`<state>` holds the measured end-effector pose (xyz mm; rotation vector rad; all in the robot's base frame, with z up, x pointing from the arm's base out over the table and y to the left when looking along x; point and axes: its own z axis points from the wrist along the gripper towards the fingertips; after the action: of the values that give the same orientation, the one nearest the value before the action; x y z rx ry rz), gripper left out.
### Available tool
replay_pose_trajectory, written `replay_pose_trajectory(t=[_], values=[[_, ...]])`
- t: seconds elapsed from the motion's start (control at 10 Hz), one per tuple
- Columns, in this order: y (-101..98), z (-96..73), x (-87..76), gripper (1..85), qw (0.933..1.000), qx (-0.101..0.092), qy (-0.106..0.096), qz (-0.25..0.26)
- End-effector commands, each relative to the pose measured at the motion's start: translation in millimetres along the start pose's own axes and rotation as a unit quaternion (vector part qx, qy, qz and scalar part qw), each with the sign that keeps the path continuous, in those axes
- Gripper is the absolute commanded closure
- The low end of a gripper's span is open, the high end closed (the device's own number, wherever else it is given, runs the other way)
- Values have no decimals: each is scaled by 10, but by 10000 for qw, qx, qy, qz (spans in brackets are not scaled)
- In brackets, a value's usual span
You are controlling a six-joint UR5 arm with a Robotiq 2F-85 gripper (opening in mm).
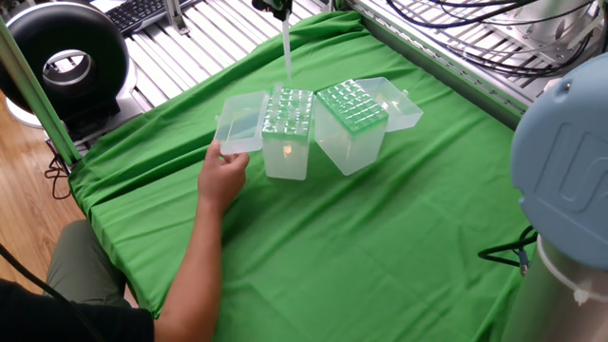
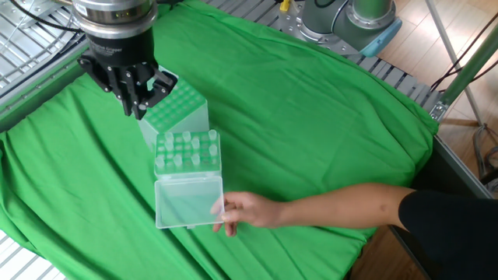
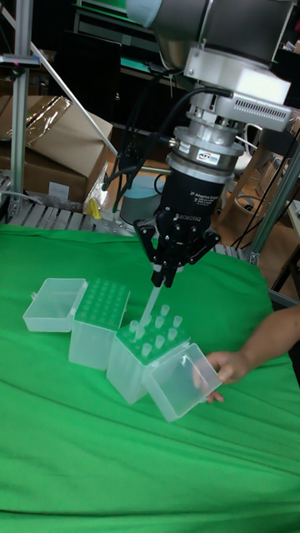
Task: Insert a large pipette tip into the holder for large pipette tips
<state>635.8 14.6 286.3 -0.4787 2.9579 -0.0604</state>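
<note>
The holder for large pipette tips (image 1: 353, 106) (image 2: 183, 109) (image 3: 100, 312) is the taller translucent box with a green grid top, its clear lid (image 1: 401, 103) folded open behind it. Touching it stands a shorter box (image 1: 288, 119) (image 2: 188, 152) (image 3: 150, 341) with several tips upright in it. My gripper (image 2: 138, 105) (image 3: 161, 279) is shut on a large pipette tip (image 1: 285, 47) (image 3: 148, 310). The tip hangs point down in the air, above the shorter box's edge and close beside the holder, touching neither.
A person's hand (image 1: 223, 176) (image 2: 241, 210) (image 3: 229, 366) holds the shorter box's open lid (image 1: 242, 122) (image 2: 188, 201); the forearm crosses the green cloth (image 1: 380, 237). Metal rails and cables (image 1: 475, 38) border the cloth. The robot base (image 1: 570, 190) stands at one corner.
</note>
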Motion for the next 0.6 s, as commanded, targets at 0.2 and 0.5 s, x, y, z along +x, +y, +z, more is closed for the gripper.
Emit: replay_pose_trajectory(t=[0.2, 0.5], values=[[84, 51, -52, 717, 9999, -75, -71, 83], [135, 74, -72, 717, 9998, -95, -110, 150]])
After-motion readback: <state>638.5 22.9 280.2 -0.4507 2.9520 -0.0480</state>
